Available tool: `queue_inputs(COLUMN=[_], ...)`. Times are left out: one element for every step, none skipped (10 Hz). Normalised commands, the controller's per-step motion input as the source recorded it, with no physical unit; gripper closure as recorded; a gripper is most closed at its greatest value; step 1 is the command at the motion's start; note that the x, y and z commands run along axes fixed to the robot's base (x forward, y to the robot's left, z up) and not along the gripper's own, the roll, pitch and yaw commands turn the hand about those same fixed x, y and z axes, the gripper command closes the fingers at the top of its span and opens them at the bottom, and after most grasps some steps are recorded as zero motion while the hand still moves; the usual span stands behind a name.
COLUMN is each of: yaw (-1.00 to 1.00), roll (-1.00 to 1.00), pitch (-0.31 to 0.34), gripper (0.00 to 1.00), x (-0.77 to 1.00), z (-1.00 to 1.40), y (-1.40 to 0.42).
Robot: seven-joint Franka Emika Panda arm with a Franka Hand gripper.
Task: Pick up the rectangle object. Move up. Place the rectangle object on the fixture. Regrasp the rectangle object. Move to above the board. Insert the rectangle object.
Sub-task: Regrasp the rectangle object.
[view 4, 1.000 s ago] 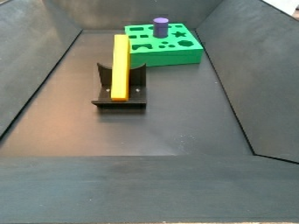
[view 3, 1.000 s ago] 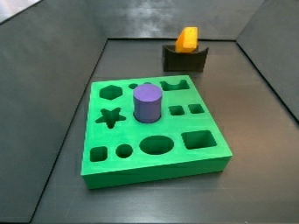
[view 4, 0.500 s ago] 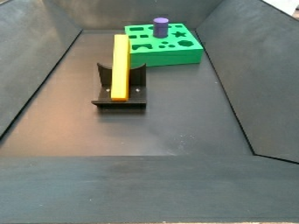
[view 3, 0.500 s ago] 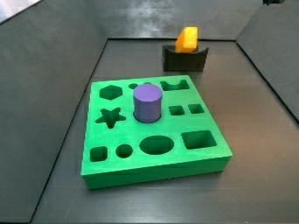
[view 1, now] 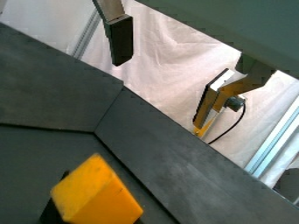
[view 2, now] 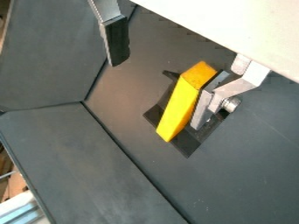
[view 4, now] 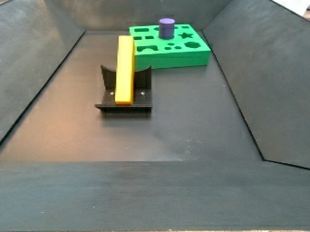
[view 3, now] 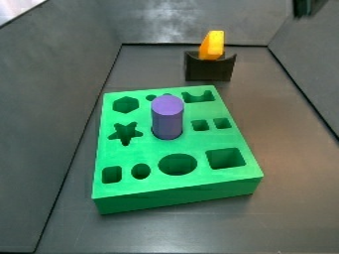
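The rectangle object, an orange-yellow block, lies tilted in the notch of the dark fixture in both side views (block (view 3: 212, 44) (view 4: 123, 65), fixture (view 3: 209, 67) (view 4: 125, 98)). The green board (view 3: 172, 149) (view 4: 169, 47) lies apart from it. My gripper (view 2: 170, 70) (view 1: 167, 70) is open and empty, well above the block (view 2: 184, 101) (view 1: 96, 194) and the fixture (view 2: 187, 142), not touching them. One finger (view 2: 114, 39) is off to the side of the block and the other (view 2: 222, 96) shows beside it. A dark part of the gripper shows at a side view's corner (view 3: 307, 6).
A purple cylinder (view 3: 167, 116) (view 4: 168, 27) stands upright in a hole of the board. Dark sloping walls (view 3: 298, 89) (view 4: 36, 82) enclose the floor on all sides. A white cloth (view 1: 187, 61) hangs beyond the wall.
A dark part of the gripper has come into the top right corner of a side view. The block, fixture, board and cylinder have not moved.
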Motion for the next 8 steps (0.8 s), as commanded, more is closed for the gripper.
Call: queue_inputs(yaw=[0.10, 0.06, 0.04, 0.01, -0.01, -0.02, -0.03, -0.03], roll=[0.20, 0.13, 0.11, 0.08, 0.07, 0.07, 0.06, 0.06], pitch=[-0.083, -0.103, -0.108, -0.104, -0.092, -0.080, -0.060, -0.038], gripper=[0.00, 0.00, 0.00, 0.00, 0.00, 0.00, 0.00, 0.00], x=[0.05, 0.06, 0.07, 0.08, 0.09, 0.09, 0.09, 0.08], z=[-1.00, -1.00, -1.00, -1.00, -1.00, -1.00, -0.88, -0.71], y=[0.03, 0.03, 0.03, 0.02, 0.02, 0.02, 0.01, 0.01])
